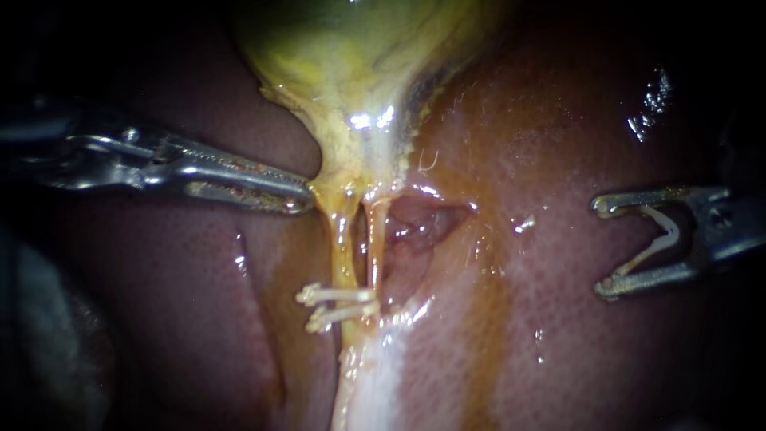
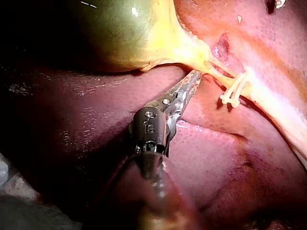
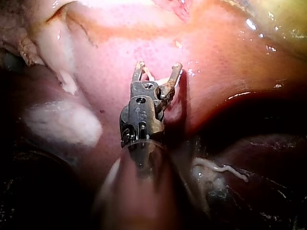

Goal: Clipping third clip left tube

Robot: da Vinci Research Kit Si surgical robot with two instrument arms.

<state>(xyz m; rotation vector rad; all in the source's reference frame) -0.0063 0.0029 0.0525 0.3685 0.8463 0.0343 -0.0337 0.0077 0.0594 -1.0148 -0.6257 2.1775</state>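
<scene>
My left instrument (image 1: 302, 201) reaches in from the left over the dark liver (image 1: 159, 303). Its jaws are closed at their tip on the yellow tissue where the gallbladder (image 1: 351, 56) narrows to its neck; the left wrist view shows the same contact. Just right of that tip the left tube (image 1: 343, 239) runs from the neck toward the near side, with the right tube (image 1: 375, 231) close beside it. Two white clips lie across the left tube on its near stretch, the farther clip (image 1: 339, 295) and the nearer clip (image 1: 335, 317), side by side and almost touching, their free ends sticking out to the left. Right of the tubes is a small raw hollow (image 1: 423, 223) in the wet liver surface. Well apart from the tubes, at the right edge, my right instrument (image 1: 602, 247) hangs over the liver with its jaws spread wide, grasping the loaded clip (image 1: 662, 239), a white V that lies between them and opens toward the tubes. The right wrist view shows it seated in the jaws the same way.
</scene>
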